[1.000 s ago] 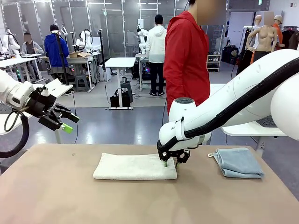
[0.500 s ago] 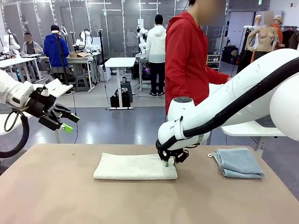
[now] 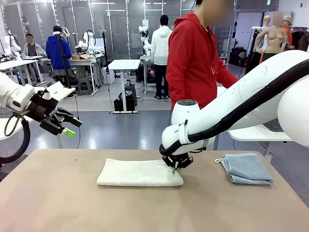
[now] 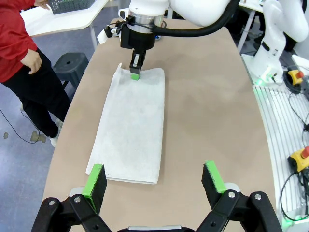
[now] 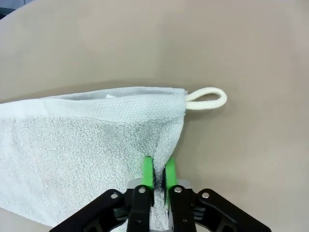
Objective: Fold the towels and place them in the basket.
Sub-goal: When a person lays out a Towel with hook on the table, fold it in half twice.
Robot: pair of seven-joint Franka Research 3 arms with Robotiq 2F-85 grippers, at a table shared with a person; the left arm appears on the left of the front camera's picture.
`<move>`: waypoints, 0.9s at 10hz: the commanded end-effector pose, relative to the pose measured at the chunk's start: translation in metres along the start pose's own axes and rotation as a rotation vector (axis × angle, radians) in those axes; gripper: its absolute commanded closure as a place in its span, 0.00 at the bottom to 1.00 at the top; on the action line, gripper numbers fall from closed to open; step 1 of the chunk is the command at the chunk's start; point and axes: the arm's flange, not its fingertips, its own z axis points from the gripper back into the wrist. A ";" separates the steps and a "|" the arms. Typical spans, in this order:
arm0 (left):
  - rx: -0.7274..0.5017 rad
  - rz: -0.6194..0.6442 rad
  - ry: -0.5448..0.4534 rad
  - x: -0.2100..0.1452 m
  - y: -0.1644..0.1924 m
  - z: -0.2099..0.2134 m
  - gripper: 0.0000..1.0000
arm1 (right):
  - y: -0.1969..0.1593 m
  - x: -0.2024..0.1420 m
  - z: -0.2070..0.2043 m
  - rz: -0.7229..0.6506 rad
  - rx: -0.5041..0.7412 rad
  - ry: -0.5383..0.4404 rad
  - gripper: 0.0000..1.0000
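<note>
Right gripper (image 3: 177,167) points down at table level with jaws pinched nearly together, while left gripper (image 3: 69,125) hangs raised at the side, jaws spread wide.

The cream-white towel (image 3: 140,173) lay on the tan table (image 3: 58,203), and the pale blue-grey towel (image 3: 246,168) carried a white loop. The person's top (image 3: 193,63) was red; the right gripper (image 3: 176,167) was black with green pads.
</note>
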 end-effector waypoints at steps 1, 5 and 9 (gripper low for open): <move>0.001 0.001 0.000 0.001 0.000 0.001 0.00 | 0.002 0.001 -0.007 -0.034 -0.044 0.005 0.90; 0.001 0.001 0.000 0.001 0.000 0.001 0.00 | -0.015 0.005 -0.007 0.020 -0.041 0.017 1.00; 0.001 0.001 0.000 0.001 0.000 0.001 0.00 | -0.055 0.000 0.009 0.060 -0.057 0.043 1.00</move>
